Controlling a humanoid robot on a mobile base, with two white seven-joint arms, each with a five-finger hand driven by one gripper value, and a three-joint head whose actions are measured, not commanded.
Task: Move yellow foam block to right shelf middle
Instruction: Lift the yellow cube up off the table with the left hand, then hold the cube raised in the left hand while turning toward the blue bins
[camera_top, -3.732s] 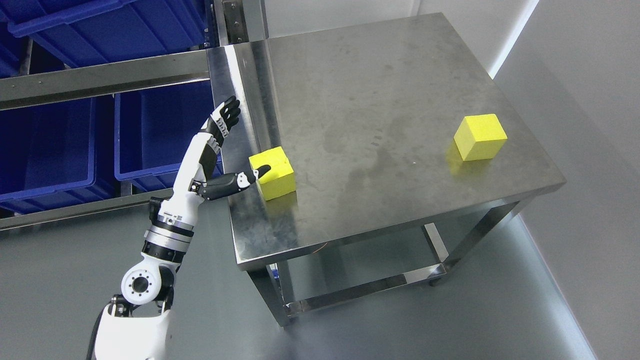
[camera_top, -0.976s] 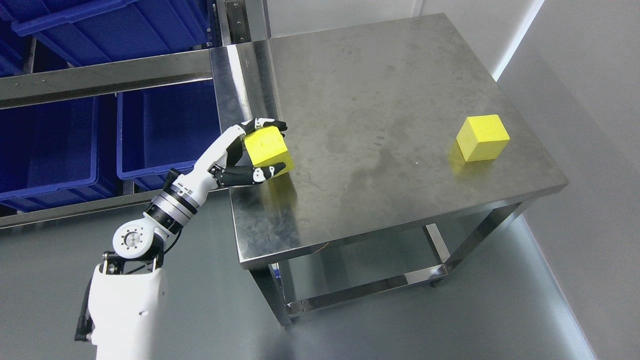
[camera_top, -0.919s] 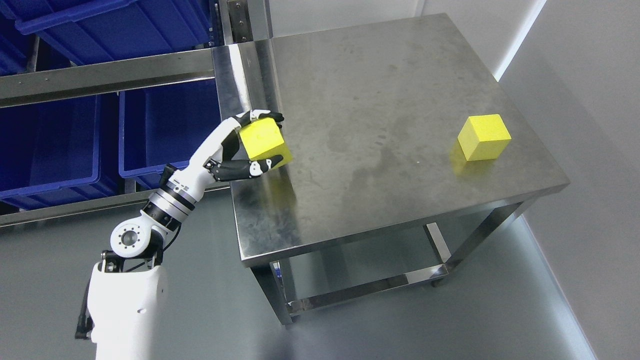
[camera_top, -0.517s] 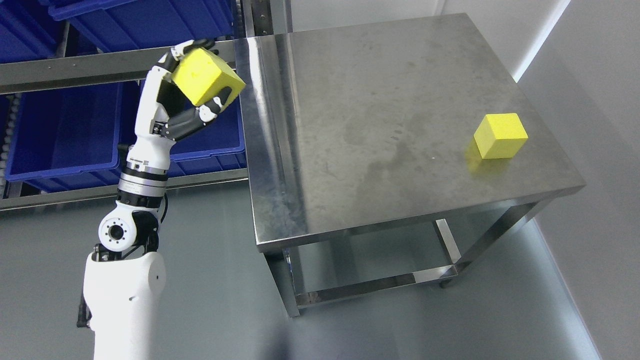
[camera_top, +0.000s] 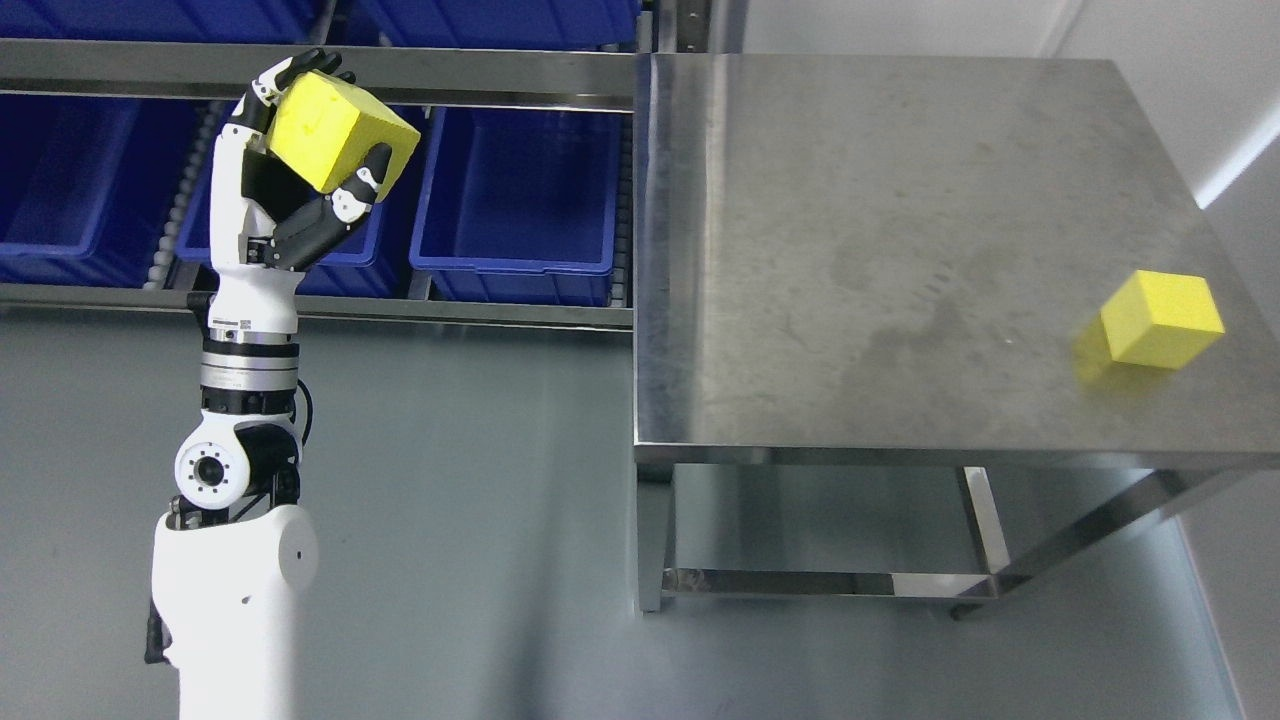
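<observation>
Steel table (camera_top: 900, 250) at right, blue bins (camera_top: 515, 200) upper left. Now lifted off the table: yellow foam block (camera_top: 335, 130), pinched in left hand (camera_top: 300, 150) fingers, heading shelfward.

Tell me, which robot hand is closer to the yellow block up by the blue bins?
Left. The left hand grips that yellow foam block in front of the blue bins. The right hand is out of view.
</observation>
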